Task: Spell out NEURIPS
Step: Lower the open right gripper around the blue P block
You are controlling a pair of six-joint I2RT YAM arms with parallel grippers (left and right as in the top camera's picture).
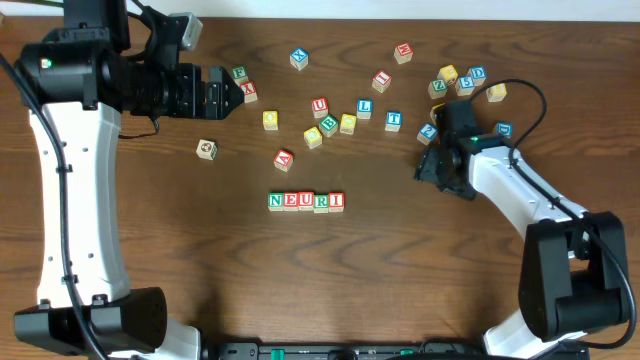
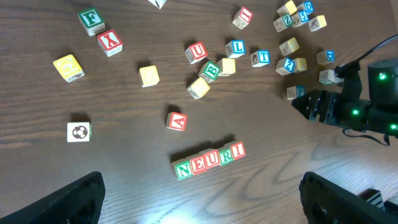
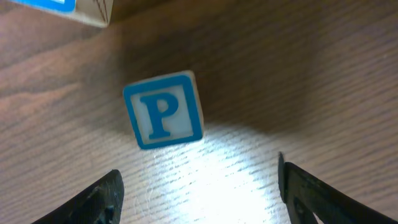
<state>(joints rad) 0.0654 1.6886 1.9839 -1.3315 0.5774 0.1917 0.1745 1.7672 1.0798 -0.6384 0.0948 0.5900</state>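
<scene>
Centre of the overhead frame: NEURI row (image 1: 306, 201), five cubes touching in one line on the worktop (image 1: 200, 260). Upper middle of the right wrist view: blue P cube (image 3: 163, 110), slightly rotated, lying ahead of the right gripper (image 3: 198, 171), whose fingers are apart and empty. Left gripper (image 2: 200, 180) is spread wide, holding nothing.

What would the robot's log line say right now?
done: NEURI row | next: P cube, loose | right gripper: open, P cube ahead | left gripper: open, empty
</scene>
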